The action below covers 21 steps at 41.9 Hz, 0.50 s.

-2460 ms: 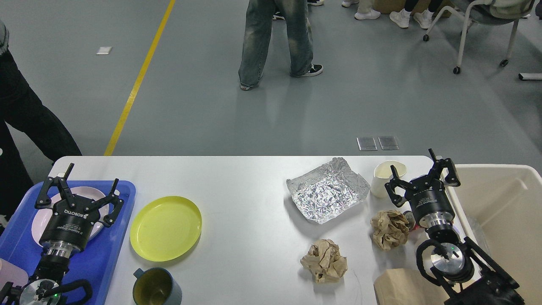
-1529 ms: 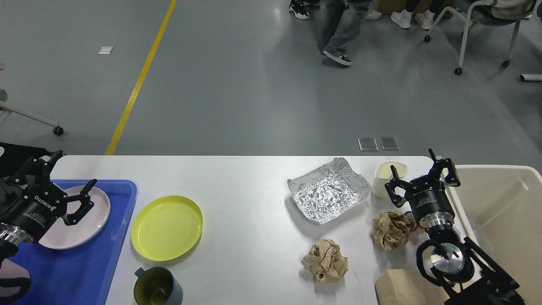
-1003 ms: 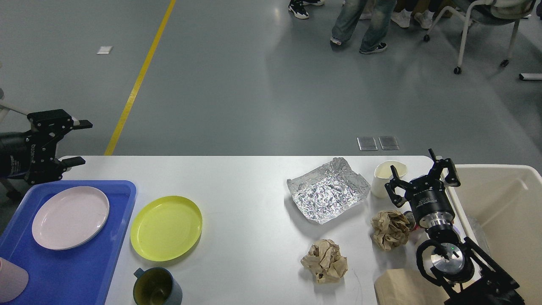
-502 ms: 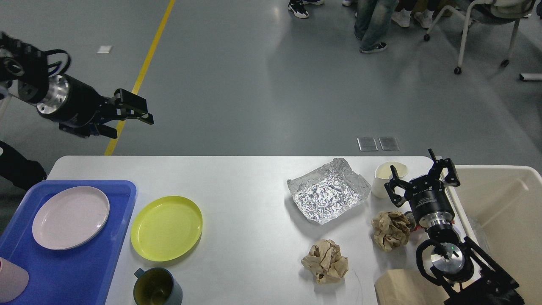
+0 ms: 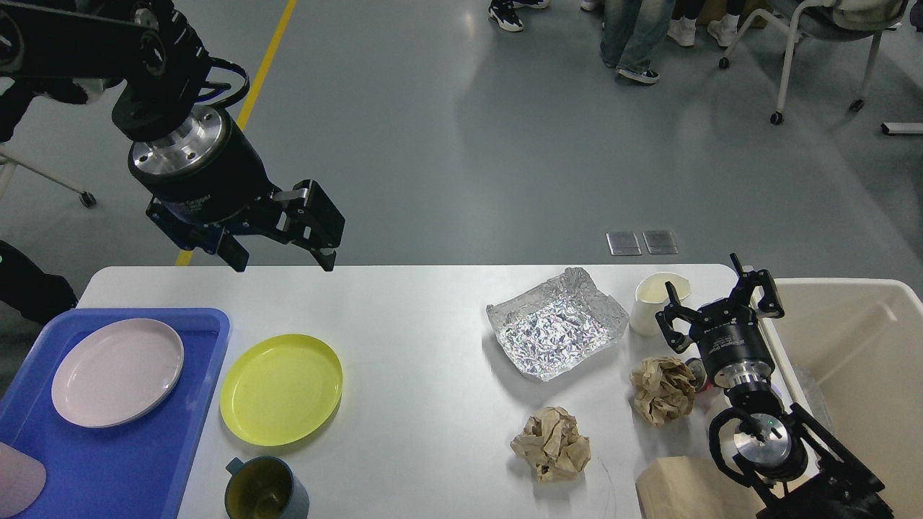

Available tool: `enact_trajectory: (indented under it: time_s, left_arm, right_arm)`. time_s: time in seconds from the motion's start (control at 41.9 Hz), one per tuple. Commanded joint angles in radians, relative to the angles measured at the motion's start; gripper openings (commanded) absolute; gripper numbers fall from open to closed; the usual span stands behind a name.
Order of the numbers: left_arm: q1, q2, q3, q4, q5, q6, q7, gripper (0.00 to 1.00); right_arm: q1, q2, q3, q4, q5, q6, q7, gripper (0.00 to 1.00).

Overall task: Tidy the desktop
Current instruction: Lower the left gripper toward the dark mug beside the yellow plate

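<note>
Left gripper (image 5: 281, 249), fingers apart and empty, hangs above desktop (image 5: 418, 375), seemingly heading for yellow plate (image 5: 281, 389); right gripper (image 5: 717, 306) waits apart too.

Black arms, silver wrist flanges, black cables

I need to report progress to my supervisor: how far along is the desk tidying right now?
Early stage. Done: the pink plate lies in the blue tray. In hand: nothing; the left gripper and right gripper are open and empty. Left on the desktop: yellow plate, mug, foil, paper cup, two paper balls.
</note>
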Motion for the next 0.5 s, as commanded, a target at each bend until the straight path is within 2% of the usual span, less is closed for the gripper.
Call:
enact_trajectory:
  time_s: [0.0, 0.191, 0.478]
  left_arm:
    - [-0.132, -0.049, 0.032, -0.143, -0.103, -0.005, -0.004, 0.97]
    - [-0.248, -0.088, 0.053, -0.239, -0.158, 0.004, 0.002, 0.97]
    - [-0.244, -0.089, 0.101, -0.249, -0.150, 0.027, -0.006, 0.97]
  right_arm:
    - [0.000, 0.000, 0.000, 0.000, 0.000, 0.000, 0.000, 1.00]
    - [0.000, 0.000, 0.000, 0.000, 0.000, 0.000, 0.000, 1.00]
    - [0.000, 0.000, 0.000, 0.000, 0.001, 0.000, 0.000, 1.00]
